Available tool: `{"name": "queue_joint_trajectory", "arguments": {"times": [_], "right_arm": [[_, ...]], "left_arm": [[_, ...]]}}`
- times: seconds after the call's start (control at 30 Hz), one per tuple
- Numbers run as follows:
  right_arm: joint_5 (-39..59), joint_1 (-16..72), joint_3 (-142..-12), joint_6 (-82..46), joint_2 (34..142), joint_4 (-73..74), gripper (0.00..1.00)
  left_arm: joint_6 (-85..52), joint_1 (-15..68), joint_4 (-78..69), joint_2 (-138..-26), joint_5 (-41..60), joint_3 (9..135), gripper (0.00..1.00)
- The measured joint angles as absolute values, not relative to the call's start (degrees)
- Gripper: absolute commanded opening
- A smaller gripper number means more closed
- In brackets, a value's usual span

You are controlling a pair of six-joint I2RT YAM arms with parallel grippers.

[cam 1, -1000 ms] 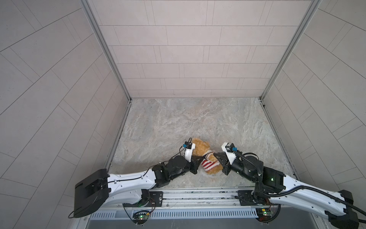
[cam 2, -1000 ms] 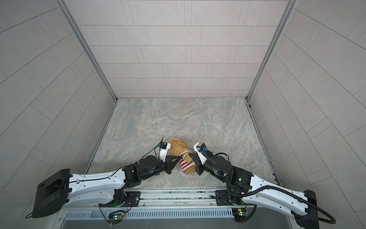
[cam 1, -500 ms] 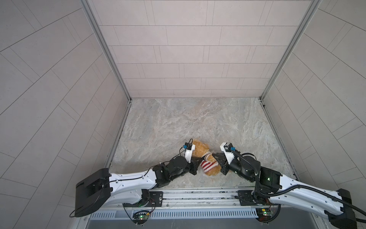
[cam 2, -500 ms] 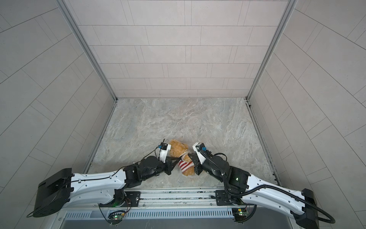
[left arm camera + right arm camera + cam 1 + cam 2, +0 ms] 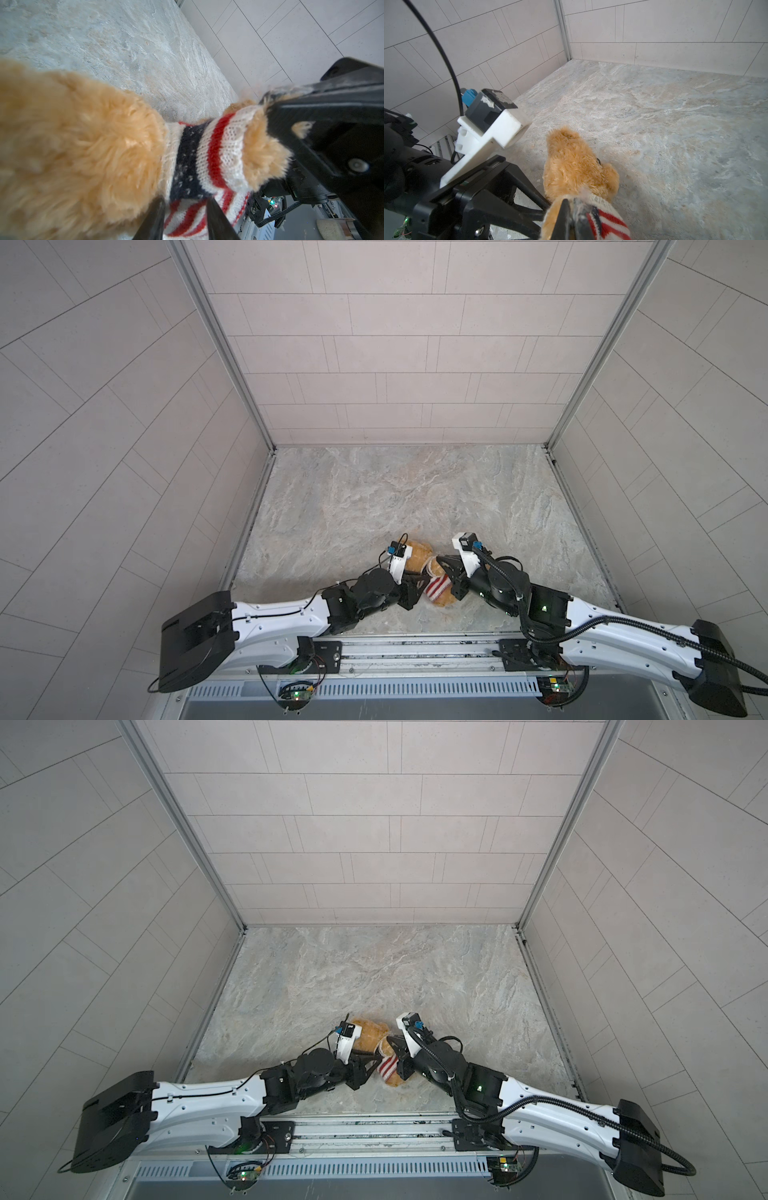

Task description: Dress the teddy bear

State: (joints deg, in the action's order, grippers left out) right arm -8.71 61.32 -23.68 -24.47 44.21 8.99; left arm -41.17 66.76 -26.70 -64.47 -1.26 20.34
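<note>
To the left of the teddy bear [image 5: 419,559], the left gripper [image 5: 184,216] is held close against the sweater [image 5: 437,588]. Its jaws are spread a little; striped knit is seen in the gap and nothing is pinched. The teddy bear is laid on the tabletop [image 5: 395,497] between both grippers, with its head pointed away from the arm bases. The red, white and navy sweater is seen drawn over its torso, and one paw pokes out of a sleeve cuff. To the right of the bear, the jaws of the right gripper [image 5: 572,204] are pressed together on that paw, with fur caught between them.

The dressing is judged to be nearly done, and the garment is being settled rather than pulled on. For the next move, a fresh pinch on the hem by the left jaws is called for, so that it can be tugged toward the legs while the paw is anchored. Whether the other arm is sleeved cannot be told.
</note>
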Motion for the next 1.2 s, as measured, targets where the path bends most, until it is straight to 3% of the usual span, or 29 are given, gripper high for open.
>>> {"name": "queue_joint_trajectory", "arguments": {"times": [0.2, 0.5, 1.2], "right_arm": [[-8.88, 61.32, -23.68, -25.87, 45.39, 10.09, 0.0], [-8.86, 61.32, -23.68, -28.58, 44.29, 10.13, 0.0], [-12.78, 61.19, -22.55, -30.76, 38.37, 6.22, 0.0]], "left_arm": [[-41.69, 67.31, -26.09, -67.79, -1.89, 22.09, 0.26], [-43.94, 67.31, -26.76, -72.71, -5.78, 23.29, 0.0], [-42.33, 64.03, -25.67, -63.64, -6.74, 19.53, 0.0]]}}
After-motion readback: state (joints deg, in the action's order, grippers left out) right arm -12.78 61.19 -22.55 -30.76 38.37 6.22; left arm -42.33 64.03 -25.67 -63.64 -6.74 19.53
